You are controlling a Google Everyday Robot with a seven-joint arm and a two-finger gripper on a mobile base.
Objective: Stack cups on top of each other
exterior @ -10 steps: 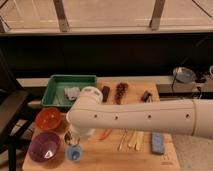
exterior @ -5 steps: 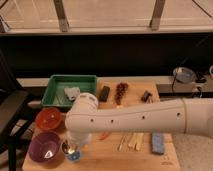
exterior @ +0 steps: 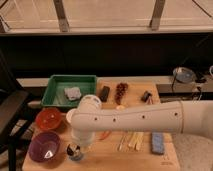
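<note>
Gripper (exterior: 76, 144) hovered directly above shiny steel cup (exterior: 74, 150) on light wooden tabletop (exterior: 107, 159); grip state could not be determined. Dark wall (exterior: 125, 55) and glazed panels (exterior: 105, 12) stood behind.

With the table (exterior: 107, 161) as a dial, the tray (exterior: 54, 82) lies at 10 o'clock with a sponge (exterior: 73, 93) in it. One bowl (exterior: 48, 119) sits at 9 and a larger bowl (exterior: 44, 146) at 8. At 7, just right of that larger bowl, the steel cup (exterior: 74, 150) sits in a short cup (exterior: 75, 156), with the gripper (exterior: 77, 145) directly above them. Grapes (exterior: 120, 91) lie at 12 and wooden utensils (exterior: 131, 141) at 5.
</note>
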